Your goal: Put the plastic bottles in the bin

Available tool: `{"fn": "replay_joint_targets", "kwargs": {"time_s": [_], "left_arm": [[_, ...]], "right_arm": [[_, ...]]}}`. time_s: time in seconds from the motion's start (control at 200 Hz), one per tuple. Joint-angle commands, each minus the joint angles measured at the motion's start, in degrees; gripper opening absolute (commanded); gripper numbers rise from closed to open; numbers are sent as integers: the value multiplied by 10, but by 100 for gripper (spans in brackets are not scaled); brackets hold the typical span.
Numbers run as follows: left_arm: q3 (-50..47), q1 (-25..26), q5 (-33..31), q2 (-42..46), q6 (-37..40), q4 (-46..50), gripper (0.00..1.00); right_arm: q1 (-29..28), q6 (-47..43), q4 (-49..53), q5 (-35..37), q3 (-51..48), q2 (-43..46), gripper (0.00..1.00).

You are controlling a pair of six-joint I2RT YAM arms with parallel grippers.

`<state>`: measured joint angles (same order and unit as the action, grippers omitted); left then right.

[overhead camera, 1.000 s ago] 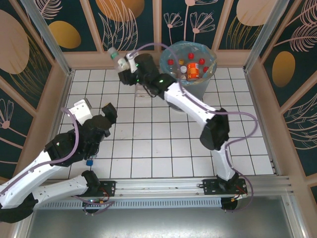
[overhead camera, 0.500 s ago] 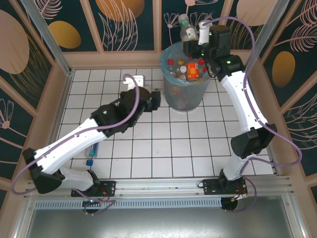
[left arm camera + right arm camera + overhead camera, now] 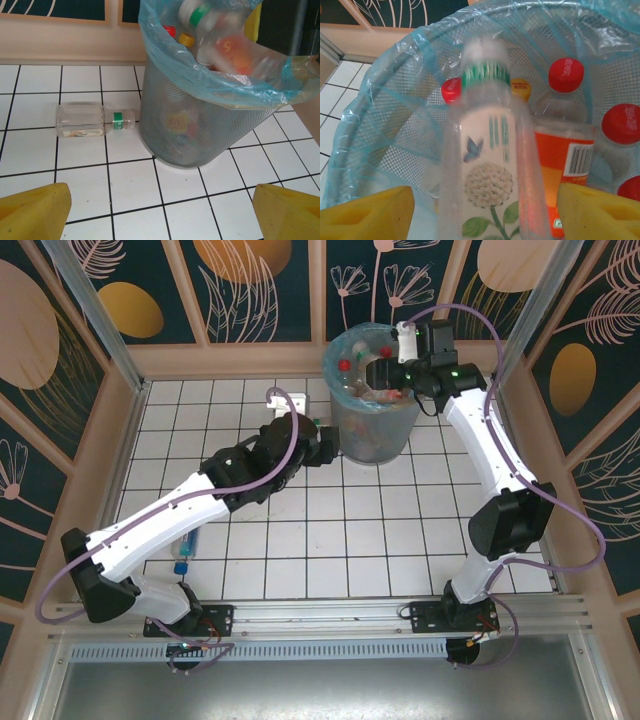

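My right gripper hangs over the mouth of the bin and stands open. Between its yellow fingers is a clear bottle with a green band and a white flower label; it is blurred and touches neither pad. The same bottle shows tilted above the blue bag rim. Several bottles with red caps and an orange label lie inside. My left gripper is open and empty just left of the bin, facing a green-banded bottle lying on the tiles.
Another clear bottle with a blue cap lies on the tiles near the front left, beside my left arm's base link. Wooden walls enclose the tiled floor; the bin stands against the back wall.
My right arm carried the flower-label bottle from left of the bin to above it and opened. My left arm swung from the front left up beside the bin.
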<state>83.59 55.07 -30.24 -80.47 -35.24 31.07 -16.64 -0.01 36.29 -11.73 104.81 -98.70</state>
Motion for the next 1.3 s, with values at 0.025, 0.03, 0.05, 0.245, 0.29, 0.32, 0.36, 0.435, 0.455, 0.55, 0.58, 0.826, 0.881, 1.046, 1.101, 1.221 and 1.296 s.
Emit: {"fn": "replay_joint_targets", "kwargs": {"time_s": [0.025, 0.03, 0.05, 0.245, 0.29, 0.32, 0.36, 0.435, 0.455, 0.55, 0.58, 0.826, 0.881, 1.046, 1.101, 1.221, 1.296], "left_arm": [[-21, -1, -21, 38, -20, 2, 94], [-21, -1, -21, 39, -21, 2, 94], [-23, -1, -23, 42, -22, 3, 94], [-39, -1, -34, 58, -28, 3, 94], [-40, -1, -35, 59, -28, 3, 94], [-42, -2, -36, 59, -29, 4, 94], [-43, -1, -36, 59, -28, 4, 94], [-45, -1, -37, 59, -27, 3, 94], [-46, -1, -38, 59, -27, 3, 94], [-50, -1, -38, 60, -28, 4, 94], [-51, -1, -39, 60, -26, 4, 94], [-66, -1, -43, 71, -26, 6, 94], [-70, -1, -48, 75, -27, 6, 95], [-77, -1, -66, 90, -29, 12, 95], [-76, -2, -75, 94, -39, 27, 95], [-76, -1, -97, 109, -87, 97, 95], [-82, -1, -111, 124, -138, 163, 95]], "right_arm": [[-4, 10, -18, -16, -7, 28, 76], [-4, 10, -18, -16, -7, 27, 77], [-5, 11, -20, -16, -7, 27, 77], [-17, 12, -27, -23, 4, 13, 67], [-24, 11, -23, -24, 14, 4, 63], [-29, 9, -18, -24, 21, -5, 60], [-35, 7, -12, -26, 32, -17, 58], [-46, 5, -1, -30, 49, -39, 53], [-48, 5, 1, -30, 50, -45, 53], [-50, 5, 8, -31, 55, -71, 48], [-49, 6, 11, -27, 55, -79, 47], [-50, 10, 48, -36, 86, -126, 41], [-52, 11, 54, -38, 106, -130, 42], [-61, 13, 70, -15, 187, -134, 49], [-66, 15, 77, -4, 217, -134, 55], [-91, 14, 73, 45, 246, -117, 61], [-114, 9, 47, 72, 225, -90, 62]]}}
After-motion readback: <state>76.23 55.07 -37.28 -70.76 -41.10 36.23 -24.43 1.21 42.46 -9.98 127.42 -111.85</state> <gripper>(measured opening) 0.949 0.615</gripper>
